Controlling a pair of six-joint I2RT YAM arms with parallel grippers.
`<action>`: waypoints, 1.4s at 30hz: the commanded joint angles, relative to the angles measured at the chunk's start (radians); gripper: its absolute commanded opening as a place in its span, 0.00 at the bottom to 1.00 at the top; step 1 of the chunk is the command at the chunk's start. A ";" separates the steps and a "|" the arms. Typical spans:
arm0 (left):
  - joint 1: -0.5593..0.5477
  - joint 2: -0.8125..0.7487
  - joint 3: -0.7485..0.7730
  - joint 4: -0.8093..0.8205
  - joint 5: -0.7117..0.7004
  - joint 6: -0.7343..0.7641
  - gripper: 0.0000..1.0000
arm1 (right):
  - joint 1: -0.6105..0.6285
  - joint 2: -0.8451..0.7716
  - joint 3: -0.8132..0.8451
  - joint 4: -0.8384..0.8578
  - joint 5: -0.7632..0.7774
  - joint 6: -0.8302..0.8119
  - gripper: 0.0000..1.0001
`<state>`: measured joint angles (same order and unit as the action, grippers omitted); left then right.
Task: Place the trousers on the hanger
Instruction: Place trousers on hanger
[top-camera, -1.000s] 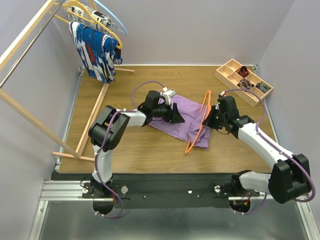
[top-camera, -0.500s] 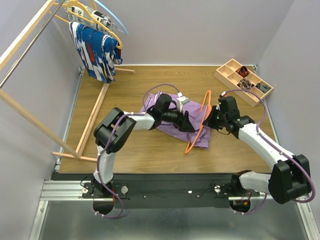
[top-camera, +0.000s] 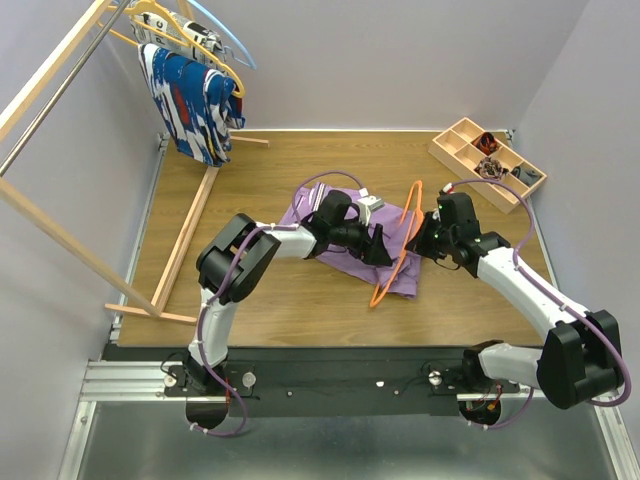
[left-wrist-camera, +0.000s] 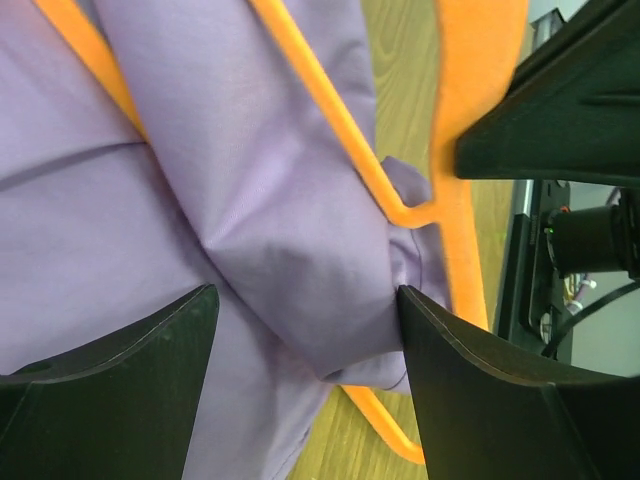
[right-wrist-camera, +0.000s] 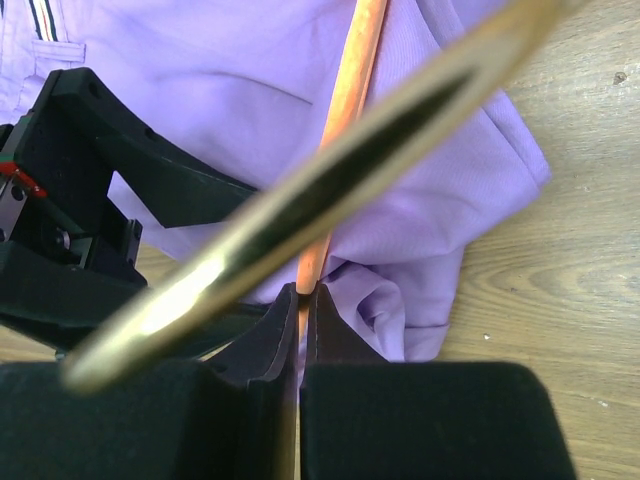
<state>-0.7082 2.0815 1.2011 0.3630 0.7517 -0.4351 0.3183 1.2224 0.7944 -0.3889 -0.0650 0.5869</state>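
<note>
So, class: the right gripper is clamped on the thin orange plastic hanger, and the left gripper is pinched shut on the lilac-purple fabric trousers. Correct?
Not quite. The left gripper is open, jaws spread wide over the lilac-purple fabric trousers, as the left wrist view shows. The right gripper is indeed clamped on the thin orange plastic hanger.

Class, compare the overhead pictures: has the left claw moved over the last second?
Yes. The left claw moved right across the trousers, toward the wooden tray and away from the clothes rack.
</note>
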 joint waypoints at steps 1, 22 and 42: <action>-0.002 -0.037 -0.006 -0.015 -0.072 0.018 0.81 | -0.005 -0.014 -0.024 -0.045 -0.009 -0.004 0.01; -0.042 0.114 0.143 -0.044 0.135 -0.002 0.17 | -0.005 -0.012 -0.024 -0.044 -0.010 -0.006 0.01; 0.168 -0.061 0.138 0.056 0.103 -0.209 0.00 | -0.070 -0.024 0.015 -0.050 -0.048 -0.025 0.01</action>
<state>-0.5797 2.0949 1.3285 0.3626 0.8608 -0.6022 0.2687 1.1893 0.7887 -0.3962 -0.0975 0.5846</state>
